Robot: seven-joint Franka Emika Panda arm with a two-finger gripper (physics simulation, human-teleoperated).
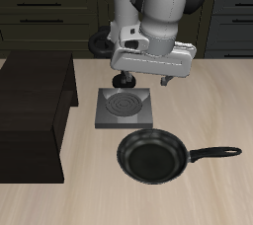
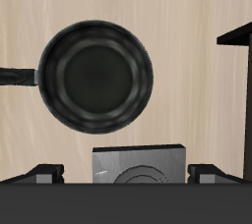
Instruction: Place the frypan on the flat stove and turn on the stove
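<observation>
A large dark brown box [image 1: 35,115] stands beside the flat stove [image 1: 125,109], whose spiral burner sits bare. The gripper [image 1: 124,79] hangs above the stove's back edge, its fingers [image 2: 47,174] spread wide, holding nothing. The frypan [image 1: 151,157] rests on the table [image 1: 217,101] nearer the front edge.

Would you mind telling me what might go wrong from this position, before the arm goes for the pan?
1. The frypan lies close beside the flat stove; a clumsy descent might shove one against the other.
2. Its handle is thin, so the empty gripper may pinch it poorly and let the pan tilt.
3. The dark box stands near the stove, limiting room for swinging.
</observation>
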